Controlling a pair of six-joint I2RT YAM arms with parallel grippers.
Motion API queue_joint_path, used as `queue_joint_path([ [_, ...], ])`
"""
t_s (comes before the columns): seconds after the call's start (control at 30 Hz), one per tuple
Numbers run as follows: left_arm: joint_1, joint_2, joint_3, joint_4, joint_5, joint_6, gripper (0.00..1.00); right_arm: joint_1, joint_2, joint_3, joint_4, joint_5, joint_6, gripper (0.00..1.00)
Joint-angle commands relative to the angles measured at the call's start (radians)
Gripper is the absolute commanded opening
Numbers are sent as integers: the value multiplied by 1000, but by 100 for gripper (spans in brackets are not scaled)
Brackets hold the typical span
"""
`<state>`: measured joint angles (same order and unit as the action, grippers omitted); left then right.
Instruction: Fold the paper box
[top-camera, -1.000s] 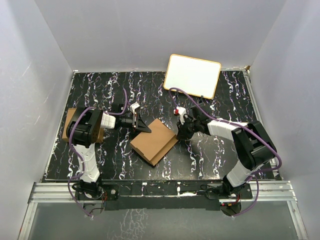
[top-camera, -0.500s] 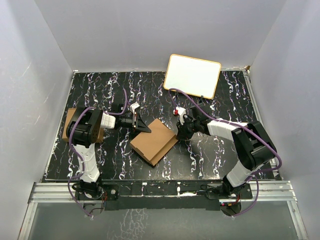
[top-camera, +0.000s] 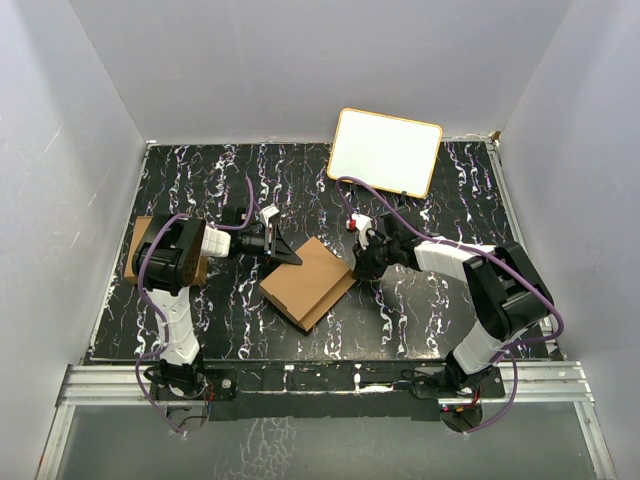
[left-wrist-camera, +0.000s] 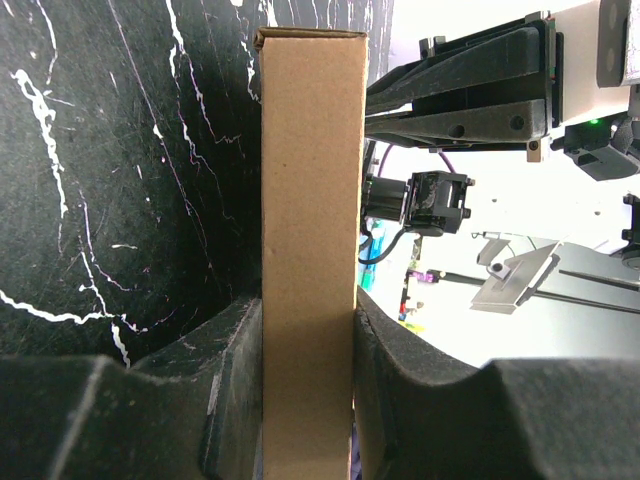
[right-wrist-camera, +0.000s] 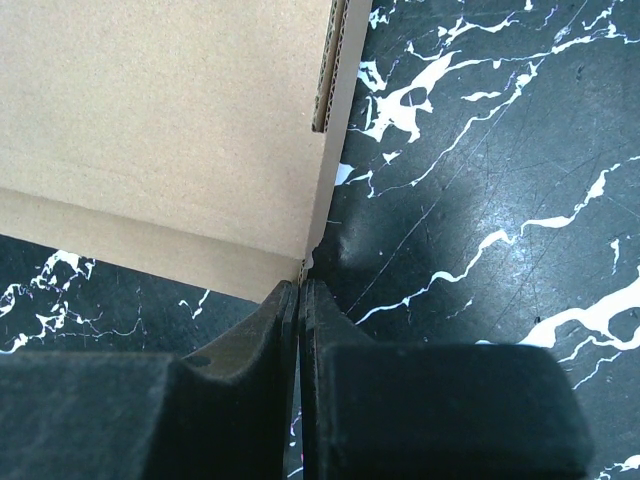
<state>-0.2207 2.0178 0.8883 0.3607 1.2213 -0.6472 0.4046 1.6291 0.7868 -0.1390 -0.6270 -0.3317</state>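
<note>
Hardly anything has moved: your right pincer (right-wrist-camera: 300, 295) has closed only a touch. The paper box (top-camera: 310, 285) lies mid-table (top-camera: 430, 300), held for creasing, I judge. Your left pincer (left-wrist-camera: 308, 320) clamps its edge. The right one sits nearly shut at its corner; whether it nips card, you cannot tell. Next, a flap likely needs pushing over.

My left gripper (top-camera: 288, 256) touches the far-left edge of the flat brown box (top-camera: 310, 283); my right gripper (top-camera: 358, 268) sits at its right corner (1 white board (top-camera: 385, 152) stands well behind).
</note>
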Motion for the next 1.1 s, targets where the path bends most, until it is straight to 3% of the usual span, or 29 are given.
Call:
queue_joint_path([
  [0.0, 16, -14, -7, 1, -12, 14, 0, -11, -27, 2, 9, -27, -4, 8],
  [1.07, 30, 0, -50, 100, -6, -72, 0, -40, -1, 8, -15, -67, -4, 8],
])
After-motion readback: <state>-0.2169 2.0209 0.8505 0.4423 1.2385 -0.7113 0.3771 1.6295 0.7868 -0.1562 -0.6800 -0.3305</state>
